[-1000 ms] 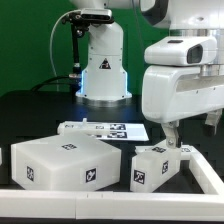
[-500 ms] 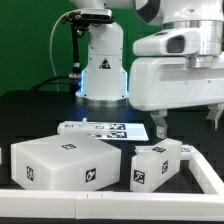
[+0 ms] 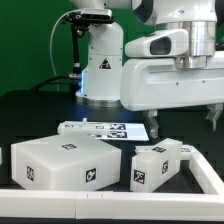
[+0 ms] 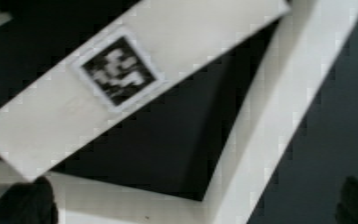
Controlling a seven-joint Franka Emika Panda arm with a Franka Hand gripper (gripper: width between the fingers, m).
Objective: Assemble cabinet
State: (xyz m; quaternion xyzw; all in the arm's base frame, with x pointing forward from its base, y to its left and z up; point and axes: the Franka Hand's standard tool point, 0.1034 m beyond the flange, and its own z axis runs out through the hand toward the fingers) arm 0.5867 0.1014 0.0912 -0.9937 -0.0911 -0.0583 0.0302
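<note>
Black tabletop (image 3: 30, 112); one large cabinet block (image 3: 65, 162); one small cabinet block (image 3: 160, 166); one marker board (image 3: 105, 129); fingers (image 3: 157, 128) wide, empty.

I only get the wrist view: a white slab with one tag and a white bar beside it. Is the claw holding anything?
Observer: No. In the exterior view the gripper hangs open and empty, above the parts.
Operator: What is nearest to it?
Observer: A small white cabinet block, lower down and not touched by it.
Operator: Any other parts around?
Observer: A larger cabinet block sits to the exterior view's left of the small one.
</note>
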